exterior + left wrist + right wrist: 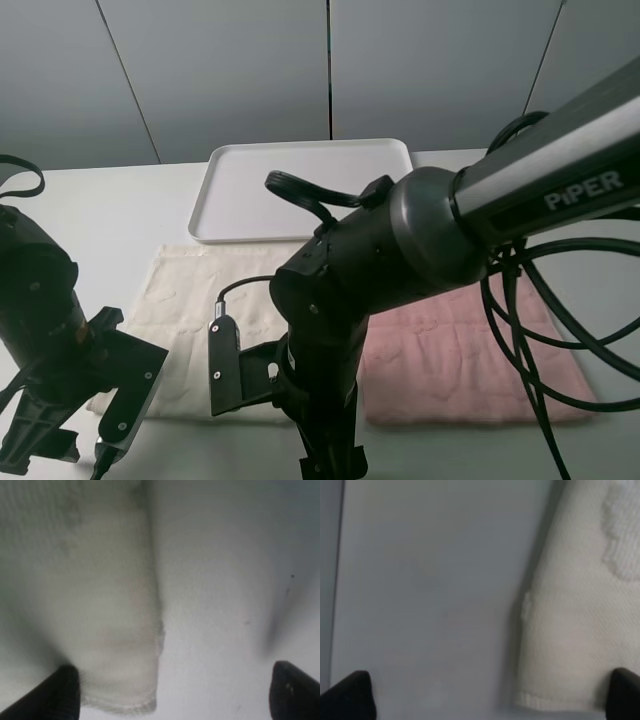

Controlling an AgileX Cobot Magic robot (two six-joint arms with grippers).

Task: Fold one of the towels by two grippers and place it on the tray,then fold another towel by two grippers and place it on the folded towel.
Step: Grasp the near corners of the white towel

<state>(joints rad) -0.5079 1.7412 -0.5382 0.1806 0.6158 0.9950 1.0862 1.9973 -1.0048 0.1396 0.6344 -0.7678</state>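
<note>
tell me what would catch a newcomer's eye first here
The big black right arm fills the foreground of the high view, partly hiding a cream towel and a pink towel lying side by side on the table, with a white tray behind them. The left gripper and right gripper are both open, each over a corner of the cream towel.

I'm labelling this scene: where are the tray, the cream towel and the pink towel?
tray [300, 190], exterior high view, on its bare floor.
cream towel [180, 300], exterior high view, on its flat left half.
pink towel [440, 350], exterior high view, near its middle.
</note>
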